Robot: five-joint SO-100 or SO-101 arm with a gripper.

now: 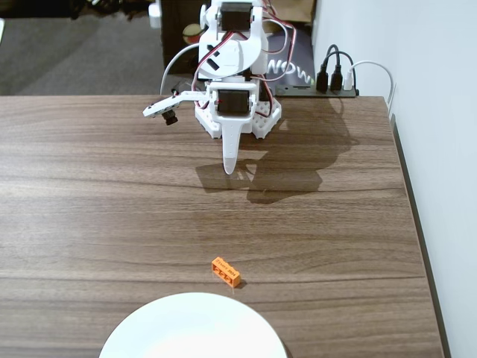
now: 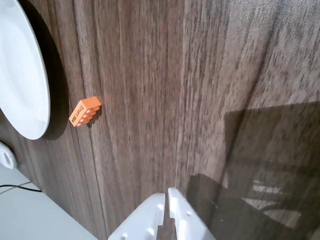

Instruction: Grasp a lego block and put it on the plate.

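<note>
Orange lego block (image 1: 226,272) lies on the dark wood-grain table (image 1: 89,194), free of the arm, just beyond the far rim of the white plate (image 1: 194,328) in the fixed view and slightly right of the plate's middle; a narrow strip of bare wood separates the two. Its long axis runs diagonally in that view, from upper left to lower right, studs facing sideways. In the wrist view the block (image 2: 85,111) sits just right of the plate (image 2: 22,75), close to its rim without touching, long axis tilted from lower left to upper right, with dark print on the long side face, too small to read. White arm stands at the far edge of the table, folded over its base, with the gripper (image 1: 230,168) pointing down toward the table, well apart from block and plate. In the wrist view the gripper (image 2: 166,196) enters from the bottom edge; jaws are together, tips nearly meeting, holding nothing. Black cables and plugs (image 1: 334,74) sit behind the base at the wall.
</note>
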